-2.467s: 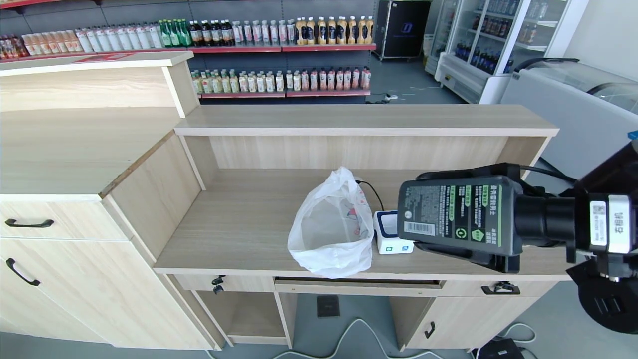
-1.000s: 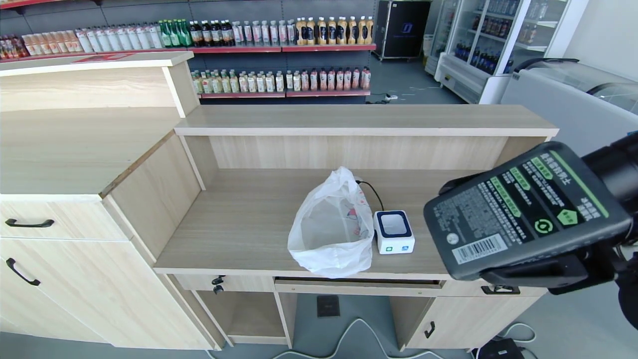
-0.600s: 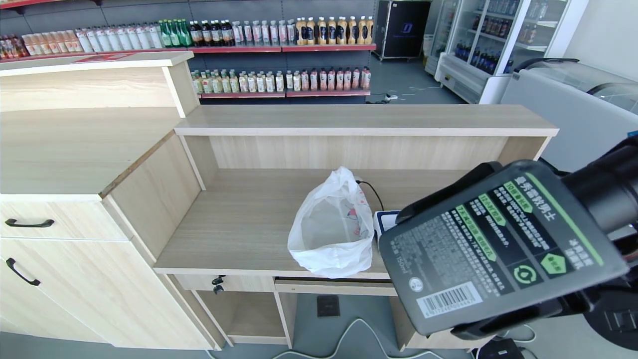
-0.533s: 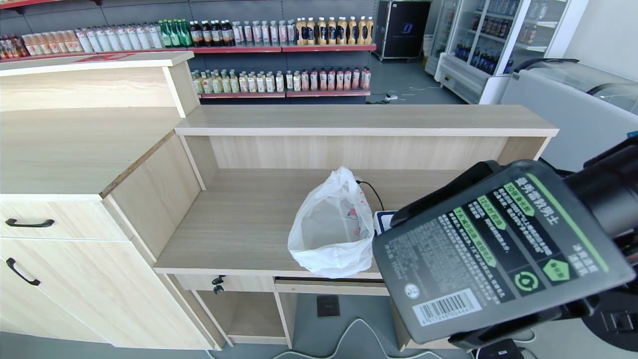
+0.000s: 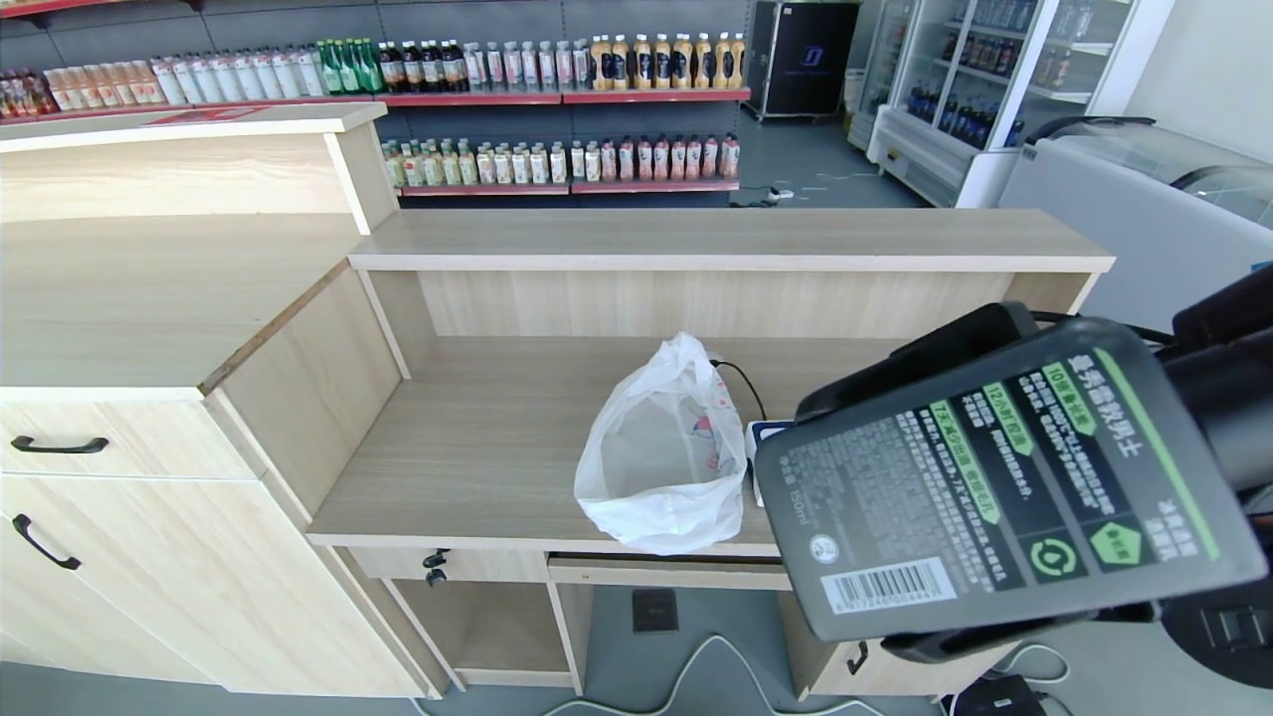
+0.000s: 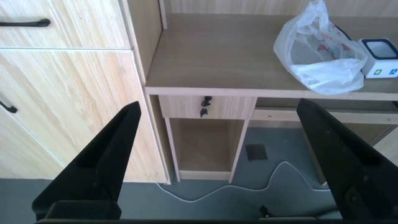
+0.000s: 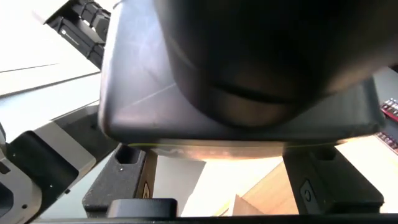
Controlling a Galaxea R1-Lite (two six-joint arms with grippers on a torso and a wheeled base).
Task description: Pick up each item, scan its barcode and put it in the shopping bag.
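A dark grey bottle (image 5: 1004,497) with green labels and a white barcode hangs close to the head camera at the right, its printed face up. My right gripper (image 5: 850,527) is shut on it, one finger (image 5: 925,358) above and one below; the right wrist view has the bottle (image 7: 236,81) right against the lens. The white plastic shopping bag (image 5: 661,467) stands open on the counter's lower shelf. A white barcode scanner (image 5: 764,435) peeks out behind the bottle, right of the bag. My left gripper (image 6: 217,168) hangs open in front of the counter, lower than the bag (image 6: 320,50) and scanner (image 6: 378,56).
The wooden counter (image 5: 726,239) has a raised back ledge and a taller cabinet (image 5: 149,298) at the left. A black cable (image 5: 741,383) runs behind the scanner. Drawers with dark handles (image 6: 202,109) sit under the shelf. Store shelves of bottles (image 5: 557,65) stand far behind.
The bottle left its spot over the scanner, swung right, then came nearer the camera and leftwards with its barcode face up. In the last half second it rose slightly.
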